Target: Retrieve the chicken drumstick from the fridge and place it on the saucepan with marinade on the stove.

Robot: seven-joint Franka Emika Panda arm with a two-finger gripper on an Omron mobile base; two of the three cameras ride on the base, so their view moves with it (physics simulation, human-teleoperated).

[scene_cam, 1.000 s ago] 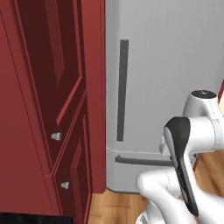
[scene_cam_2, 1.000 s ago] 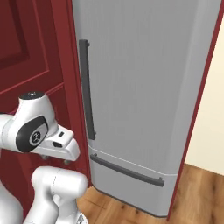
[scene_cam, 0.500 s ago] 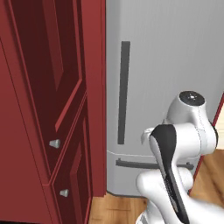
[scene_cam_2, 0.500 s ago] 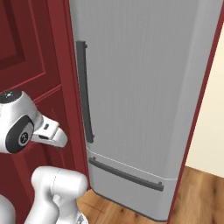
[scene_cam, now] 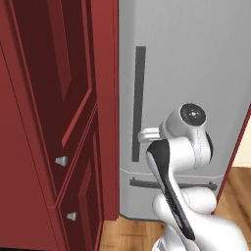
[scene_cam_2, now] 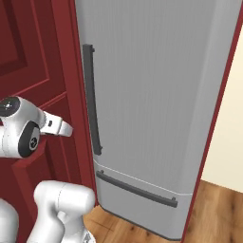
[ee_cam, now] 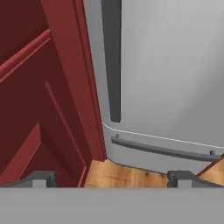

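The fridge [scene_cam: 186,73] stands shut in front of me, a tall grey door with a long dark vertical bar handle [scene_cam: 139,103] and a drawer with a horizontal bar [scene_cam: 171,185] below. My gripper [ee_cam: 111,179] is open, with nothing between its two dark fingertips [ee_cam: 43,178]. It points down at the lower end of the fridge handle [ee_cam: 111,57] and the drawer bar [ee_cam: 162,150]. In the right base view my white hand [scene_cam_2: 59,127] hangs left of the handle [scene_cam_2: 92,99], apart from it. The chicken drumstick is hidden behind the shut door. The saucepan, marinade and stove are out of view.
Dark red cabinets [scene_cam: 54,122] with small grey knobs [scene_cam: 61,160] stand tight against the fridge's left side. A dark red panel [scene_cam_2: 216,114] edges its right side, with a beige wall [scene_cam_2: 230,137] beyond. Wooden floor [ee_cam: 127,175] lies below.
My arm has risen and swung its hand toward the fridge's vertical handle. The gripper has stayed open, and the fridge door has stayed shut.
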